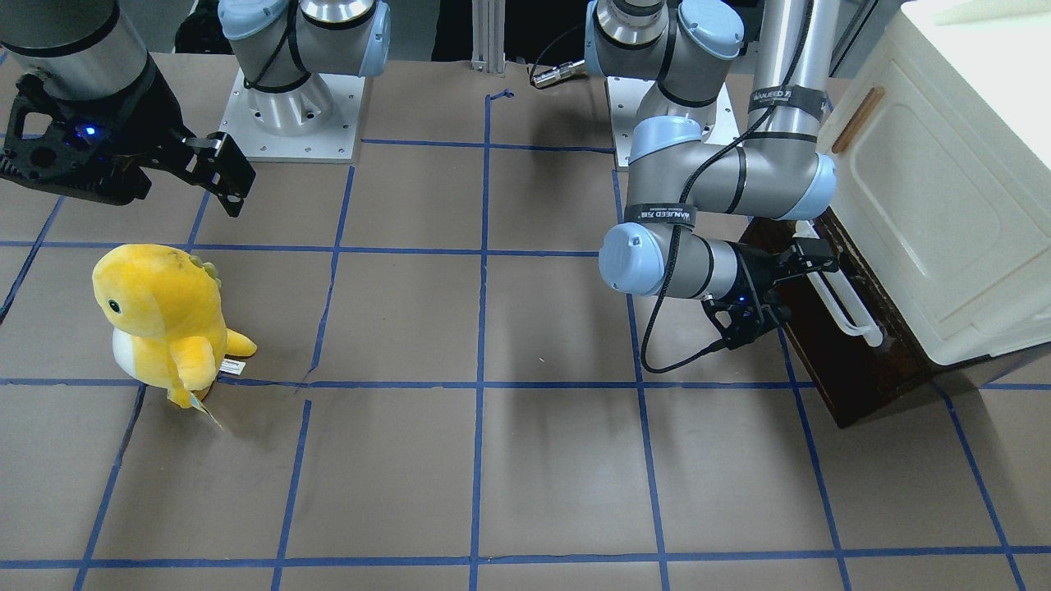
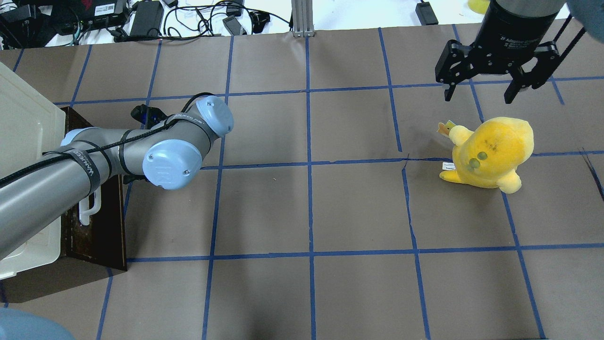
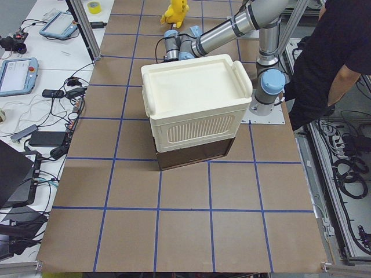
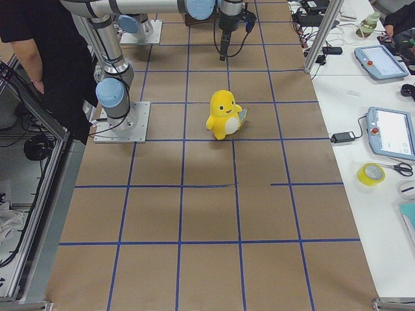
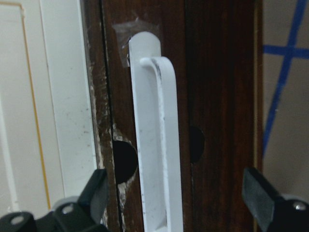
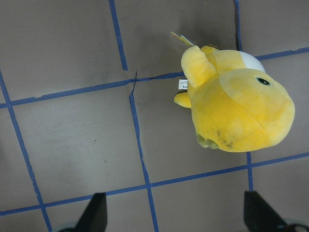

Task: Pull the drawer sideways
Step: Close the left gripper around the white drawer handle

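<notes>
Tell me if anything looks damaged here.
Yes: the dark brown wooden drawer front is chipped pale along its edge beside the long white bar handle, and clear tape sits at one handle end.

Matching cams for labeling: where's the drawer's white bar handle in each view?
Front-facing: handle, right side, beside the cabinet.
Overhead: handle, left edge, partly under the left arm.
Exterior left: hidden behind the cabinet.
Exterior right: not in it.
Left wrist: handle, centre, vertical.
Right wrist: not in it.
Shared landmark: the cream-white cabinet beside it.
</notes>
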`<state>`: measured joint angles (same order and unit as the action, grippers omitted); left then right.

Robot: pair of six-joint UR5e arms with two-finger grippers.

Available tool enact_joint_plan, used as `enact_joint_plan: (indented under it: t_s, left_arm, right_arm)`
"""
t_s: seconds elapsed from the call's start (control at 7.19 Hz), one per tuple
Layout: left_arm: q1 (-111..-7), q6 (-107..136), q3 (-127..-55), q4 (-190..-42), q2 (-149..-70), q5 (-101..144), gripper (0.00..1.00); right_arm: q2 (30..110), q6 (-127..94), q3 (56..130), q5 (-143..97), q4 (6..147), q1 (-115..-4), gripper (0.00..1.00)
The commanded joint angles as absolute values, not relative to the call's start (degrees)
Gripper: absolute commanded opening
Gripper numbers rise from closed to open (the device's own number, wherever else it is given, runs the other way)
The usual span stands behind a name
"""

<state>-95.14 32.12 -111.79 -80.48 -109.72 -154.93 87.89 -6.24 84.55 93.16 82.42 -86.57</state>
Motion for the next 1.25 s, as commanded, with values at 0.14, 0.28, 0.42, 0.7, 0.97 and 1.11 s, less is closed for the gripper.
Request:
enact_joint_plan:
  t_s: [0.14, 0.28, 0.42, 0.7, 0.97, 1.11]
  left_arm:
    - [-97.0, 32.3, -111.5, -81.5, -111.9, -160.5, 1.00]
    - [-97.0, 32.5, -111.7, -81.6, -112.8, -163.2, 0.97]
    - [-97.0, 32.7, -112.1, -81.6, -113.6, -165.5, 0.91]
    - [-96.8, 33.5, -113.1, -83.1, -113.8, -169.2, 0.91]
    - [-95.9, 33.8, -113.6, -83.5, -113.7, -169.3, 0.92]
    - [-94.8, 34.7, -114.6, -83.6, -113.7, -169.5, 0.94]
  right_arm:
    - [87.9, -6.2, 84.6, 93.2, 82.4, -86.6, 1.00]
    - [87.9, -6.2, 84.6, 93.2, 82.4, -86.6, 1.00]
    - [87.9, -6.2, 84.6, 93.2, 82.4, -86.6, 1.00]
    - [87.9, -6.2, 84.6, 93.2, 82.4, -86.5, 1.00]
    - [87.9, -6.2, 84.6, 93.2, 82.4, -86.6, 1.00]
    - [87.9, -6.2, 84.6, 93.2, 82.4, -86.6, 1.00]
